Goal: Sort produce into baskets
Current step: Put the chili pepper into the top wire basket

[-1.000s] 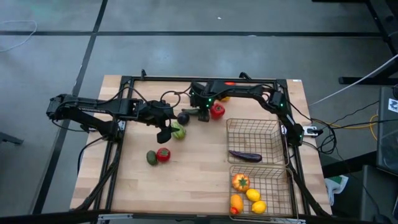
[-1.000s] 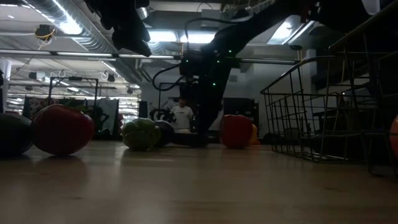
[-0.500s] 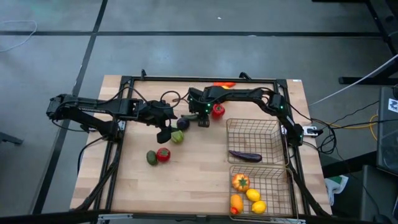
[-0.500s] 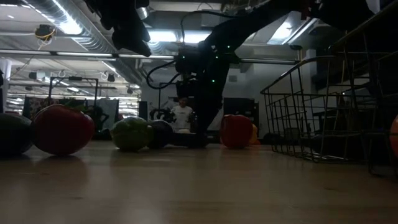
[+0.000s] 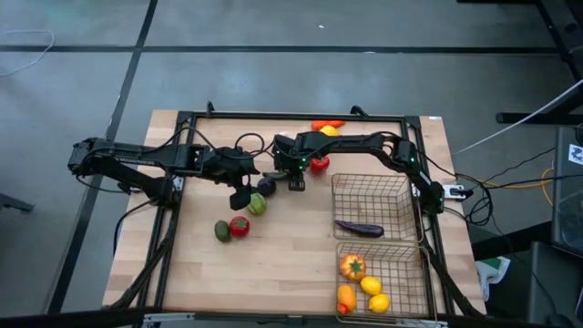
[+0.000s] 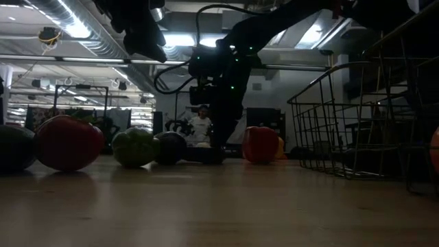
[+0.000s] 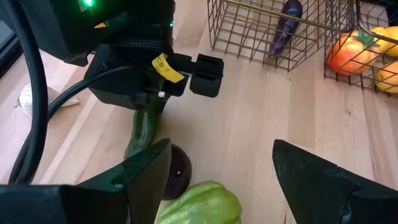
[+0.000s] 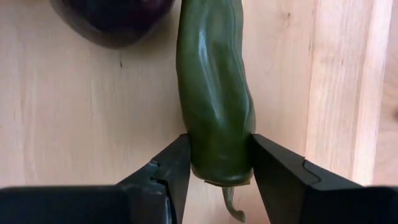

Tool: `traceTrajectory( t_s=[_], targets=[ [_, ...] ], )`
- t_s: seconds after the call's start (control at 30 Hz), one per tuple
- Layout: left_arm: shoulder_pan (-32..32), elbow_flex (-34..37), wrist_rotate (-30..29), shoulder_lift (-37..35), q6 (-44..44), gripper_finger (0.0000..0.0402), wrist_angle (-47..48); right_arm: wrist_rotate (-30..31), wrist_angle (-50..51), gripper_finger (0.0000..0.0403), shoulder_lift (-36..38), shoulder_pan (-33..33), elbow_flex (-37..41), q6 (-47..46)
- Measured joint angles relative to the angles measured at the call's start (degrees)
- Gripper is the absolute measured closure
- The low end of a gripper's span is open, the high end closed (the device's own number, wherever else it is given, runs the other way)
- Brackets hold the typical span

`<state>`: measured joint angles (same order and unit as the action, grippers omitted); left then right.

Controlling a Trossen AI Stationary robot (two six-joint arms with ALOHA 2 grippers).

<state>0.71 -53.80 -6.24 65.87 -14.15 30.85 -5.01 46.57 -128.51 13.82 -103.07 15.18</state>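
Shadow in the low view turns most produce into dark lumps, and the right arm there is only a silhouette. From above, the right tool (image 5: 293, 175) sits near the desk's (image 5: 291, 264) far middle, its body hiding what is between its fingers. Its own wrist view settles that: both fingers (image 8: 168, 171) are still part open at the sides of a long green pepper (image 8: 216, 93) lying on the wood, stem end poking out between them, with a dark purple round piece (image 8: 115, 15) just beside the pepper and cut off by the frame edge. The left tool (image 5: 240, 196) hovers over the desk left of centre, fingers spread wide with nothing between them, above a green bumpy piece (image 5: 258, 204). A red tomato (image 5: 239, 226) and an avocado (image 5: 221, 230) lie together nearer the front, with bare wood around them. On the right, the farther basket (image 5: 372, 187) holds one eggplant (image 5: 359, 228); the nearer basket (image 5: 401, 257) holds orange and yellow pieces, its front rim cropped. A red pepper (image 5: 319, 163) rests just beside the right tool.
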Motion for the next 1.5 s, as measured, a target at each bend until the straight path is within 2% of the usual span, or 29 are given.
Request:
traceTrajectory(
  t_s=[0.17,0.47,0.87,1.23,1.5],
  targets=[
    [0.0,0.0,0.0,0.0,0.0,0.0125,0.0,0.1,0.0,0.0245,0.0,0.0,0.0,0.0],
    [0.0,0.0,0.0,0.0,0.0,0.0125,0.0,0.3,0.0,0.0292,0.0,0.0,0.0,0.0],
    [0.0,0.0,0.0,0.0,0.0,0.0125,0.0,0.4,1.9,0.0295,-0.2,0.0,-1.3,0.0],
    [0.0,0.0,0.0,0.0,0.0,0.0125,0.0,0.5,13.2,0.0296,-0.3,0.1,-12.3,0.1],
    [0.0,0.0,0.0,0.0,0.0,0.0125,0.1,0.4,25.8,0.0296,-0.2,0.1,-23.1,0.1]
  ],
)
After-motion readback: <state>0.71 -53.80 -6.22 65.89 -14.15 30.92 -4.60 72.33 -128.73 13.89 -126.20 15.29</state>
